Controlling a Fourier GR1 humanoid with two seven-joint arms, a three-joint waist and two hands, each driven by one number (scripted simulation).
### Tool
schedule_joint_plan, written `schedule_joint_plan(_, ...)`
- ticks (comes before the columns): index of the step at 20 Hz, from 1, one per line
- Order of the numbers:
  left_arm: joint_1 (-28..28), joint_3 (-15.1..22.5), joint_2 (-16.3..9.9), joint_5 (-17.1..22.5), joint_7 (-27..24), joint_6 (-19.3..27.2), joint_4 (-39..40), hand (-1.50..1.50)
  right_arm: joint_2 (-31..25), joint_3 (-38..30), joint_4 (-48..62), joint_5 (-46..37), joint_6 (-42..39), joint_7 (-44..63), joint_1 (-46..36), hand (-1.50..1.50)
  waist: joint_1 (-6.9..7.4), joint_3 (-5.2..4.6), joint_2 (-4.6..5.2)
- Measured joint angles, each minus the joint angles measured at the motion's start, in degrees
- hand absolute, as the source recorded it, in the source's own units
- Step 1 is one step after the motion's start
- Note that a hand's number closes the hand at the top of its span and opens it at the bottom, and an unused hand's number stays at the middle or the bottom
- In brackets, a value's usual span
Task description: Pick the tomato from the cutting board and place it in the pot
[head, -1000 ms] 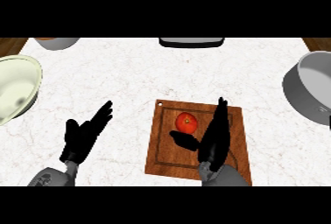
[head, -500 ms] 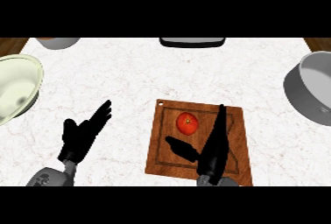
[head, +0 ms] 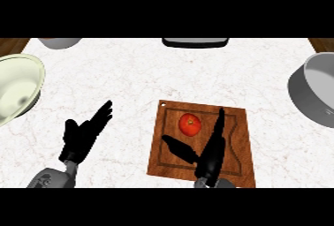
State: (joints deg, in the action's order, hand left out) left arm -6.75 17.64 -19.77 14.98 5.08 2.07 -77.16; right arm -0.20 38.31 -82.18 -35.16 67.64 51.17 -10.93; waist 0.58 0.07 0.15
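Right now, looking down from my head view, the tomato [head: 190, 124] is sitting on the board [head: 238, 145], in its upper left part, and my right hand [head: 210, 152] is lying just beside it, to its right and nearer me. The fingers [head: 219, 126] are pointing straight away from me along the tomato's right side, and the thumb [head: 177, 145] is splaying out below it, so the tomato is lying in the crook between them, a little to the left and ahead of my palm. This hand is released, grasping nothing. It is plainly the nearer one; my left hand [head: 83, 137] is resting open on the desk [head: 195, 75], well apart to the left of the board.

The tomato is looking round, smooth and red, with no long axis to line up on. The board is dark grained wood with a groove round its edge. The pot [head: 314, 95], grey and smooth-walled, is standing at the right edge, well apart. The desk is pale marble.
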Motion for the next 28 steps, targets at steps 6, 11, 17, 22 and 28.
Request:
schedule_joint_plan(6, -1.0, -0.5, 1.4, -0.7, 1.3, -0.3, -0.3, 0.00, 0.0, 1.0, 4.0, 15.5, 5.7, -12.8, -0.9, 1.50, 0.24, 0.08, 0.13)
schedule_joint_plan(11, -0.8, -1.4, 1.8, -1.5, 0.5, -1.2, 0.8, 0.00, -0.1, 2.2, 11.1, 24.4, 6.9, -23.1, -3.7, 1.50, 0.34, -0.10, -0.05)
schedule_joint_plan(17, 0.7, -1.5, 2.2, -2.5, 0.6, -1.9, -0.7, 0.00, -0.3, 2.3, 11.0, 37.1, 8.6, -38.1, -3.2, 1.50, 0.60, -0.06, -0.02)
schedule_joint_plan(22, 0.9, -2.7, 2.2, -2.4, 0.2, -2.1, 0.0, 0.00, -7.4, 0.1, 6.3, 43.4, -0.6, -45.8, 0.8, 1.50, -0.77, 0.21, -0.17)
schedule_joint_plan(28, 1.8, -3.5, 2.1, -2.2, 0.3, -1.4, 0.3, 0.00, -21.9, -0.7, 1.3, 46.6, -15.8, -50.3, 4.9, 1.50, -3.61, 0.69, -0.75)
